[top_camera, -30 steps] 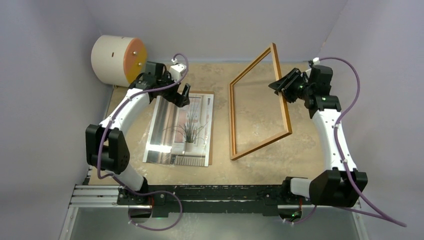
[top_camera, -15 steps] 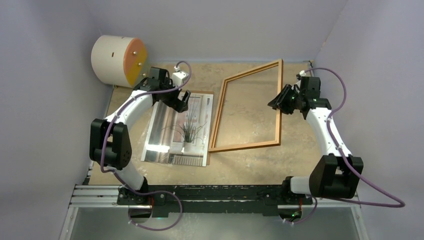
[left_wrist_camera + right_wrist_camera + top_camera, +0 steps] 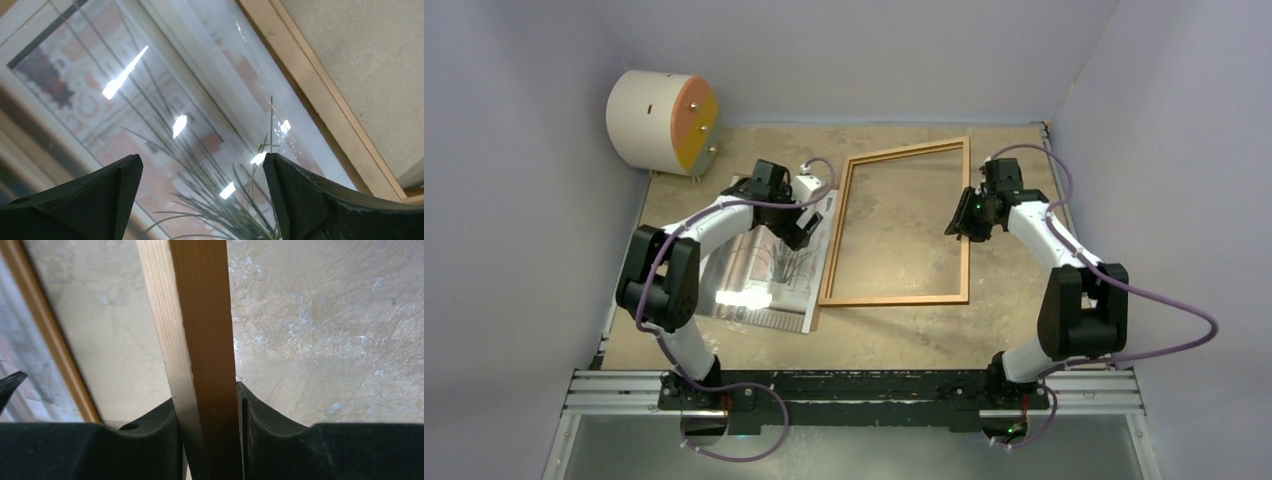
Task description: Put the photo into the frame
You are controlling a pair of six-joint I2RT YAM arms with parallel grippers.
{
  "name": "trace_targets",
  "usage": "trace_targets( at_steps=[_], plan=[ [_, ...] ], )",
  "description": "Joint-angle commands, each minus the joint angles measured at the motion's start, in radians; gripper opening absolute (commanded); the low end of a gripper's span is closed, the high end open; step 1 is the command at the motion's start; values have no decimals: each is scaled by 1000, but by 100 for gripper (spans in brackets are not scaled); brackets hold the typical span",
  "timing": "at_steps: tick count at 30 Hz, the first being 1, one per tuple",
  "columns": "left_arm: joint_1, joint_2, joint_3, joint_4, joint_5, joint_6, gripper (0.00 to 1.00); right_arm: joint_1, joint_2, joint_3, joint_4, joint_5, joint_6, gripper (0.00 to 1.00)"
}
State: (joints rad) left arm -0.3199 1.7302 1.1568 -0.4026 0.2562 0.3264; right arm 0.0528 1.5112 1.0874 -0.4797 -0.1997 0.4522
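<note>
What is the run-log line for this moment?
left claw open above photo | right claw shut on frame right rail | frame left rail along photo edge | photo not yet in frame

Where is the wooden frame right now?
Overhead view: the frame is mid-table, just right of the photo, its right rail pinched in the right claw.

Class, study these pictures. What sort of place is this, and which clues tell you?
Probably a robot test bench in a lab: two arms bolted to a rail, plain walls boxing in the table, a frame as prop.
</note>
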Motion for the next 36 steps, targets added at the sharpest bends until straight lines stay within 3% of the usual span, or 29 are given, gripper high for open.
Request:
trace_targets(
  at_steps=[1, 19, 26, 32, 36],
  plan=[
    [-64, 28, -22, 95, -96, 58, 100, 23, 39, 5, -24, 133, -26, 38],
    [-222, 92, -64, 168, -189, 117, 100, 25, 146, -44, 19, 271, 38, 44],
    [-259, 99, -65, 173, -212, 123, 100, 24, 149, -37, 18, 305, 70, 62],
    [-314, 88, -68, 168, -220, 125, 100, 25, 90, -18, 12, 370, 106, 88],
    [-360, 90, -69, 164, -222, 125, 100, 25, 58, 12, 14, 359, 112, 91]
  ],
)
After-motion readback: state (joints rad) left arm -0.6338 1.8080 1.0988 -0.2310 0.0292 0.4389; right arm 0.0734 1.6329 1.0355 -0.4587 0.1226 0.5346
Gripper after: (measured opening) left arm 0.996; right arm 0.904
